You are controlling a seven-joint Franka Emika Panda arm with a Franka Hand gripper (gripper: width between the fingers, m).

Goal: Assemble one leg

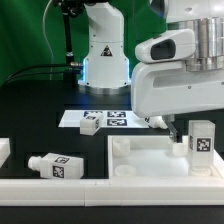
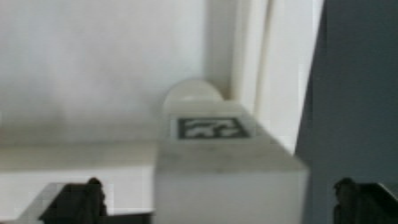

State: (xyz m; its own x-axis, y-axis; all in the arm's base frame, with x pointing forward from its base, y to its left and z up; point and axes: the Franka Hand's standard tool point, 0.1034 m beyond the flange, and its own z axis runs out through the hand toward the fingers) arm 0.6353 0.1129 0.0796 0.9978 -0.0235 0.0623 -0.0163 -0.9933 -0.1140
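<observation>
In the wrist view our tool (image 2: 217,200) is spread wide. Its two dark fingertips (image 2: 80,200) stand well apart, one on each side of a white leg (image 2: 222,165). That leg lies in the gap between them with its square tag (image 2: 214,128) facing the camera. We see clear space between the leg and each fingertip, so the tool pinches nothing and touches nothing that we can make out.

In the exterior view the arm's bulky white hand hides most of the tool, and it hangs over the large white panel (image 1: 150,165). An upright leg (image 1: 203,140) stands on that panel near the exterior view's right edge, just beside the hand. It is the one between the fingertips.

A second leg (image 1: 55,165) lies on its side on the black tabletop (image 1: 40,120), toward the exterior view's left. A third leg (image 1: 90,125) rests on the marker board (image 1: 118,117), farther back near the robot's base.
</observation>
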